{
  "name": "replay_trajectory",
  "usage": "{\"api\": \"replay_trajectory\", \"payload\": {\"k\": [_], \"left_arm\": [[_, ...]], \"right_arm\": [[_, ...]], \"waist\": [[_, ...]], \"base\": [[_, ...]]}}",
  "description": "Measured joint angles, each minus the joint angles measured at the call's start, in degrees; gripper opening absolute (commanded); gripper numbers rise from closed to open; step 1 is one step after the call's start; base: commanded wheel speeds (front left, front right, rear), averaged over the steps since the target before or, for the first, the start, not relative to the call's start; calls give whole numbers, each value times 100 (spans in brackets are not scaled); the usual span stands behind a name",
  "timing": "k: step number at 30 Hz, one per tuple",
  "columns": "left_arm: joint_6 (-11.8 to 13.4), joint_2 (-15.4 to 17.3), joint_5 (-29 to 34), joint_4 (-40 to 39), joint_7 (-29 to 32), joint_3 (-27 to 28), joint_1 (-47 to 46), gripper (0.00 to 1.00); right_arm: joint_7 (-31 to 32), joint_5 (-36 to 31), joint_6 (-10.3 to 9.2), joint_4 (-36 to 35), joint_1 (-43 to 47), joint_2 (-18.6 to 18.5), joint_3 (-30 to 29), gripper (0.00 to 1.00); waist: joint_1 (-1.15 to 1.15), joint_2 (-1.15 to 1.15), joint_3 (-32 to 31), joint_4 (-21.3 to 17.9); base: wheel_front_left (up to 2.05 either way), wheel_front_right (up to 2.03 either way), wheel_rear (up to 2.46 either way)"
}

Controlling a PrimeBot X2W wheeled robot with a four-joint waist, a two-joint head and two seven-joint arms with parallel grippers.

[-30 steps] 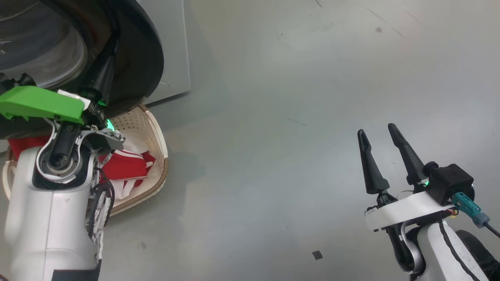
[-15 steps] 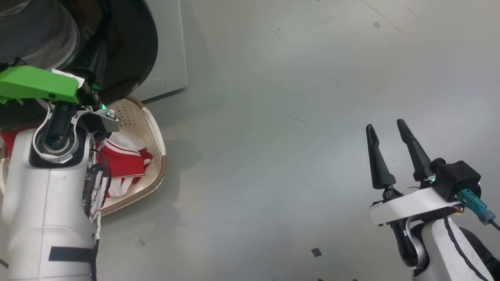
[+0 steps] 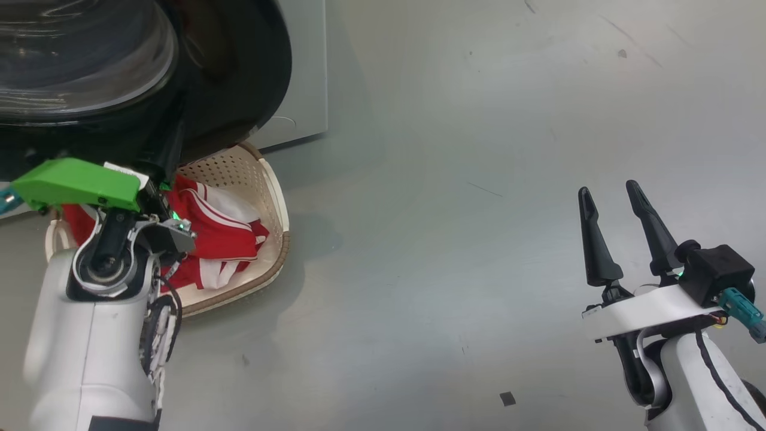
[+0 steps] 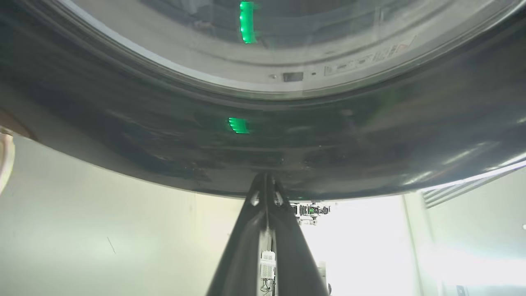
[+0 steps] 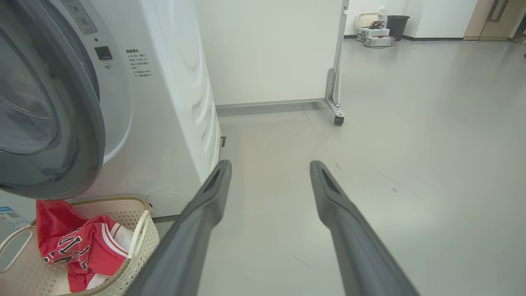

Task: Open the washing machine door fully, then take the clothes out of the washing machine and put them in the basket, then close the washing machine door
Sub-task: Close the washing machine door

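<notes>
The clothes (image 3: pixel 221 239) lie in the basket (image 3: pixel 239 170) — right fingers (image 3: pixel 595 251) spread apart.

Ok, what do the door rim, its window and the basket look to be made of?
The washing machine door rim: glossy black, probably plastic; it mirrors a green light. Its window: clear, likely glass, with curved highlights. The basket: cream matte plastic by its moulded holes; the brown rim looks woven, perhaps only patterned.
</notes>
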Motion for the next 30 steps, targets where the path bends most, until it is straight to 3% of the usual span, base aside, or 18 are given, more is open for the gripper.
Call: {"api": "replay_trajectory", "payload": {"k": [13,14,16,17,18,19,30], "left_arm": [[-46,-42,-250,-649,-187,153,1252,0],[-46,-45,-328,-750,-225,180,1339,5],[-46,-45,-380,-927,-261,234,1516,35],[-46,-46,-394,-1018,-287,245,1608,61],[-46,-48,-416,-1091,-314,254,1691,96],[-46,-49,-436,-1176,-337,261,1778,100],[-46,-57,-269,-1881,-570,232,2544,100]], "right_arm": [[-44,-12,-48,123,22,-158,-146,100],[-44,-20,-52,140,26,-165,-148,100],[-44,-22,-54,165,43,-182,-153,100],[-45,-24,-55,176,69,-198,-157,100],[-45,-27,-60,192,104,-211,-165,100],[-45,-27,-60,210,152,-220,-176,100],[-43,-30,-154,290,516,-235,-162,100]], "waist": [[0,0,-284,744],[0,0,-323,794],[0,0,-417,885],[0,0,-468,929],[0,0,-518,971],[0,0,-571,1014],[0,0,-1171,1433]], "base": [[0,0,0],[0,0,0],[0,0,0],[0,0,0],[0,0,0],[0,0,0],[0,0,0]]}}
